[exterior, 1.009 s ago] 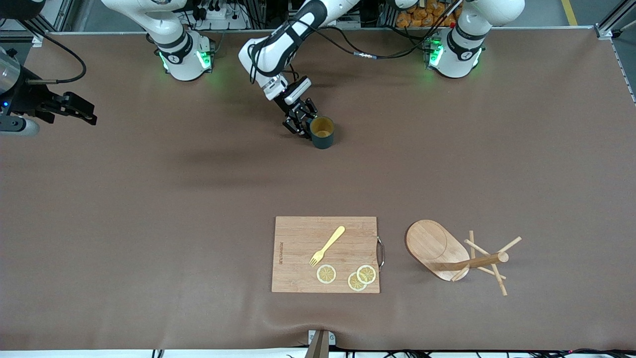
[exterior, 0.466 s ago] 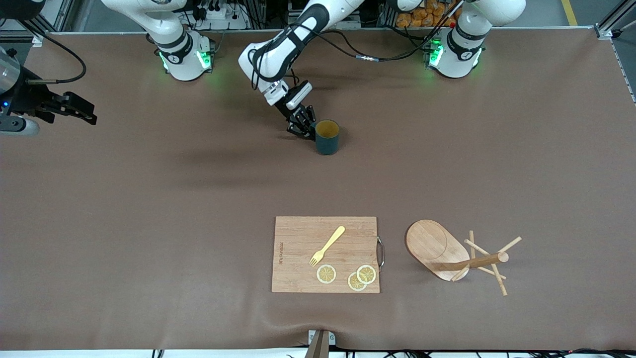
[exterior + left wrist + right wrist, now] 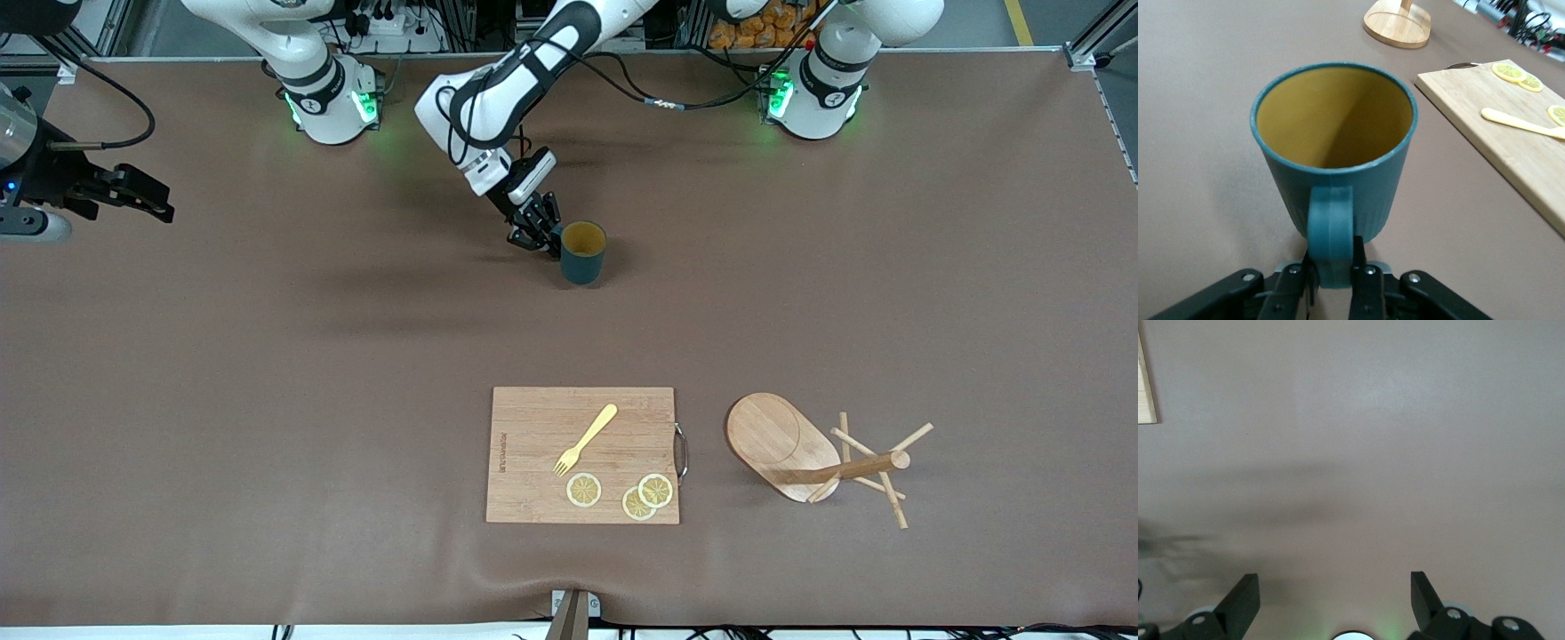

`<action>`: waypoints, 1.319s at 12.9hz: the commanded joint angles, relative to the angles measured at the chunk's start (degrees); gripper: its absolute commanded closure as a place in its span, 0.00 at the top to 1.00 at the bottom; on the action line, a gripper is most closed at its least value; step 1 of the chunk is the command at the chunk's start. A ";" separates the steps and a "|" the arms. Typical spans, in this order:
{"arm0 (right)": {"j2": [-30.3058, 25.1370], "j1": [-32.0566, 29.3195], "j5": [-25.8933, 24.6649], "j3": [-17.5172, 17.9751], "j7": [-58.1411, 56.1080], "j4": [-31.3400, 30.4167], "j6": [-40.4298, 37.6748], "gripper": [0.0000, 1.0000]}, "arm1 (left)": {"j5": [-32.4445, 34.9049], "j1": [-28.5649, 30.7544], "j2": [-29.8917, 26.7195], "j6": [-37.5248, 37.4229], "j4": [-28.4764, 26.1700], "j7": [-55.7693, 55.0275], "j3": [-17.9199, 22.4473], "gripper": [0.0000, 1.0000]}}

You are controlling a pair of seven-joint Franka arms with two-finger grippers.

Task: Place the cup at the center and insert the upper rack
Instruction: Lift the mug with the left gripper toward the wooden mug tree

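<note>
Left gripper (image 3: 1331,277) clamped tight on handle of cup (image 3: 583,252); cup upright, mid-table toward the robot bases. Upper rack (image 3: 822,460) lies tipped beside cutting board (image 3: 582,453). Right gripper (image 3: 1335,597) waits, jaws wide, empty.

Worktop (image 3: 267,400): brown, matte.
Cup (image 3: 583,252): upright, toward the robots' bases.
Cutting board (image 3: 533,462): flat, nearer the front camera.
Upper rack (image 3: 805,453): tipped over beside the board.
</note>
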 commanded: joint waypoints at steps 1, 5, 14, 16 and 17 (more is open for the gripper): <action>0.00 -0.42 -0.45 0.88 0.16 0.40 -0.46 1.00 | -6.11 4.30 -10.17 -0.16 -1.78 7.40 0.00 0.00; -0.09 -0.15 -0.54 0.97 0.34 0.40 -0.55 1.00 | -13.24 11.94 -19.06 0.10 -2.21 14.96 -0.08 0.00; -0.52 1.25 -0.63 0.97 3.51 0.49 -2.57 1.00 | -27.04 27.15 -28.31 1.69 -3.01 37.29 -0.17 0.00; -1.23 1.43 -0.63 1.06 3.59 0.49 -3.10 1.00 | -31.16 31.10 -28.83 1.86 -2.83 41.41 -0.26 0.00; -1.32 1.43 -0.63 1.23 3.59 0.49 -3.18 1.00 | -33.01 33.12 -29.19 1.95 -2.83 43.87 -0.26 0.00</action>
